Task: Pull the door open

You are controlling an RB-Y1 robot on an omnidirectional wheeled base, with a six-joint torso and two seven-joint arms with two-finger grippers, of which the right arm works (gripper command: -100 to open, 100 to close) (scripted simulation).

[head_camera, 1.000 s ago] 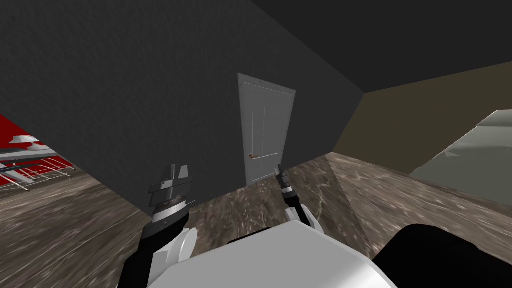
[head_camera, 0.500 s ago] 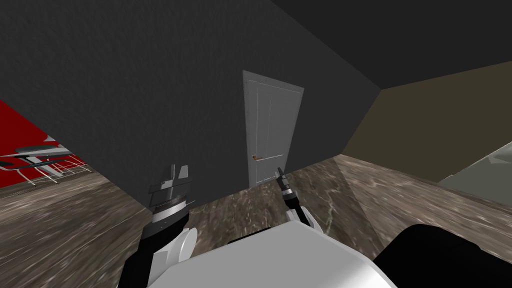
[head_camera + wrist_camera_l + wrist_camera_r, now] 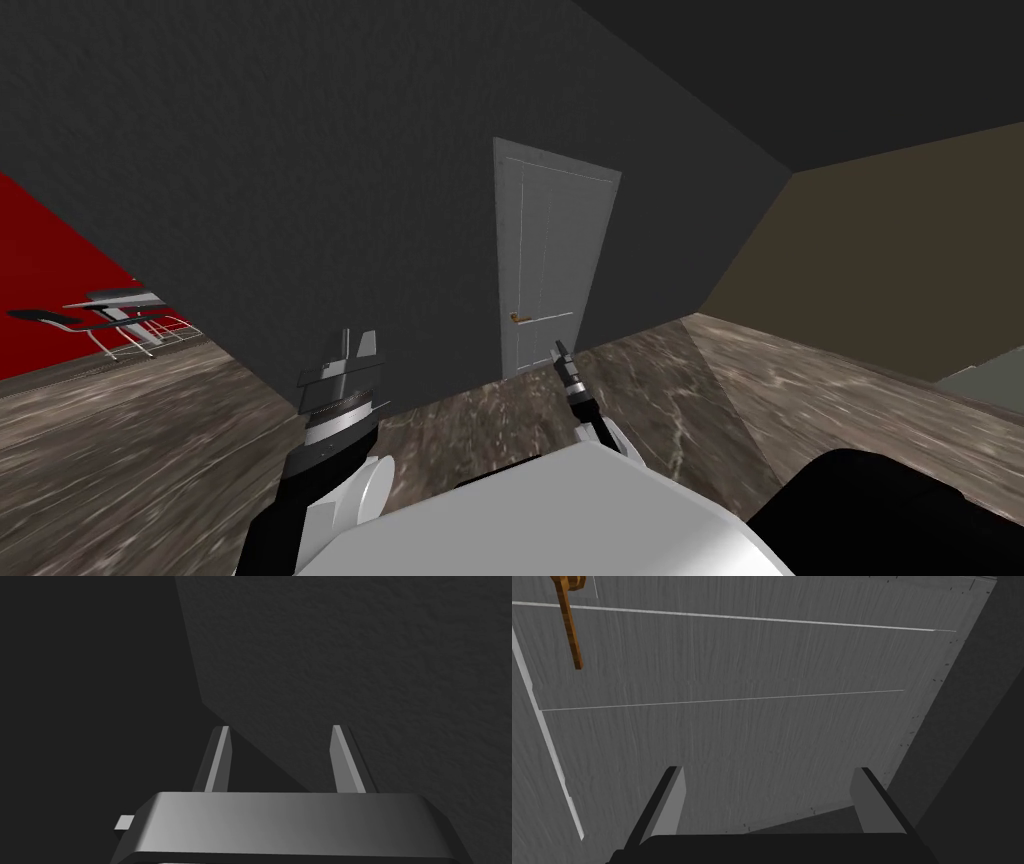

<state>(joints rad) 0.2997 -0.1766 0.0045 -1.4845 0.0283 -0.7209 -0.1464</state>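
Both spread-fingered: left gripper [image 3: 280, 732], right gripper [image 3: 768, 773]. Risk: brown lever handle [image 3: 572, 631], edge of pale grey panelled door [image 3: 762, 726], off-line; grasp could miss.

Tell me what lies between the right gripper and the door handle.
Nothing. In the right wrist view, the open right gripper faces the grey door, and only bare door panel shows between it and the brown handle, off to one side.

The left claw [image 3: 281, 728] and right claw [image 3: 768, 770] are dark boxes bearing thin grey blades. Black forearms [image 3: 285, 500] wear white shells.
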